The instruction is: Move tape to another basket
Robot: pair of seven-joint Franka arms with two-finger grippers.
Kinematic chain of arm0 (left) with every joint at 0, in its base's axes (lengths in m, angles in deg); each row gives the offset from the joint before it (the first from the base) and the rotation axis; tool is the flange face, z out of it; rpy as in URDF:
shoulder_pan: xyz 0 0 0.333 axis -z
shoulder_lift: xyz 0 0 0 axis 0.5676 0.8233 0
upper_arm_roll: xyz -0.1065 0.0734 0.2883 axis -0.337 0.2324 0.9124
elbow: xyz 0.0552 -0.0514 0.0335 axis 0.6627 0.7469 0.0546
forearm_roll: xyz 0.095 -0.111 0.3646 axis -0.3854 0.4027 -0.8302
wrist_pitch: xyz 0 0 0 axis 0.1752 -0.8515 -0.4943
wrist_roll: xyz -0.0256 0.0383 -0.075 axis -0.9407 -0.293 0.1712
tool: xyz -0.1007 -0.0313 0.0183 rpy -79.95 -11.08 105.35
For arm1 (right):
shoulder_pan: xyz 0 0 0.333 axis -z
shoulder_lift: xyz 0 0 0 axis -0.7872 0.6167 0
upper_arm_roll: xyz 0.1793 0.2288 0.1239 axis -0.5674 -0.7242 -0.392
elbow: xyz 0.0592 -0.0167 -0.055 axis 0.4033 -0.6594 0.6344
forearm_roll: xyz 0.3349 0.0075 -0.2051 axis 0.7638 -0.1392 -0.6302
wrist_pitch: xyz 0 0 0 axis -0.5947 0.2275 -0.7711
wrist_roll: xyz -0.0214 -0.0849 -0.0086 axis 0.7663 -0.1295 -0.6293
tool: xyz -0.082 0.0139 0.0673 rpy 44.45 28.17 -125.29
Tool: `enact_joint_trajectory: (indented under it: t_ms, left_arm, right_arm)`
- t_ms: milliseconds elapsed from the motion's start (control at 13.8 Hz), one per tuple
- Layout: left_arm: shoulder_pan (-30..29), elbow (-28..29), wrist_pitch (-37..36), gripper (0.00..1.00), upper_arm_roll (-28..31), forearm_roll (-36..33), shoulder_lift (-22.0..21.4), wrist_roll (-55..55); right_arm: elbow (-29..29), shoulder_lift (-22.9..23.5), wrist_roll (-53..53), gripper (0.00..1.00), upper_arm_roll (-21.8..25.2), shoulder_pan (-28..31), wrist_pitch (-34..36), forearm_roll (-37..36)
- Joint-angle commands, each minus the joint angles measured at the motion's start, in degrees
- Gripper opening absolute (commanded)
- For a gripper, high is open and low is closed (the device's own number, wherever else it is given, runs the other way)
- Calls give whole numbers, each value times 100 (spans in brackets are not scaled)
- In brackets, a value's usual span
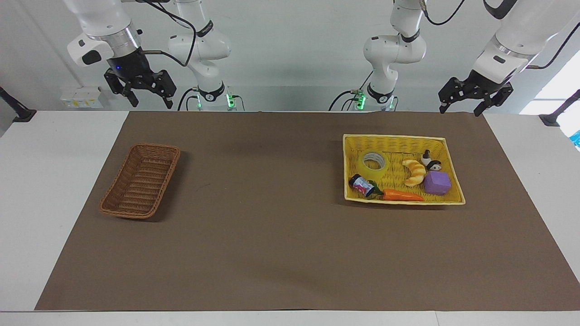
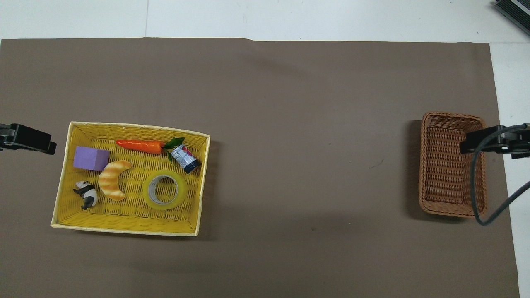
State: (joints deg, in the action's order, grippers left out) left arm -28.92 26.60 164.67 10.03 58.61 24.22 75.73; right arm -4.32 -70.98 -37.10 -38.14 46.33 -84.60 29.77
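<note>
The tape (image 1: 374, 164) is a yellow translucent roll with a white core. It lies flat in the yellow basket (image 1: 394, 137) and also shows in the overhead view (image 2: 164, 191). The brown wicker basket (image 1: 140, 181) stands empty toward the right arm's end of the table; in the overhead view (image 2: 451, 163) it is partly covered by the right gripper. My left gripper (image 1: 458, 110) is open and empty, high over the mat beside the yellow basket (image 2: 136, 125). My right gripper (image 1: 152, 104) is open and empty, high over the brown basket's edge.
The yellow basket also holds a croissant toy (image 2: 112, 179), a purple cube (image 2: 91, 158), a panda figure (image 2: 86, 194), a carrot (image 2: 140, 145) and a small can (image 2: 186, 158). A brown mat (image 2: 290, 124) covers the table between the baskets. A cable (image 2: 476, 194) hangs from the right arm.
</note>
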Motion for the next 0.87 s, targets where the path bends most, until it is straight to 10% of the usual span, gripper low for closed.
enact_joint_trajectory:
  t_ms: [0,798]
  left_arm:
    - [57,94,-66,100,1,27,-128,7]
    - [381,1287,828,100,-8,35,-304,-432]
  right_arm:
    - [-155,-131,197,100,-36,103,-69,71]
    - [-164,-131,189,100,-36,103,-69,71]
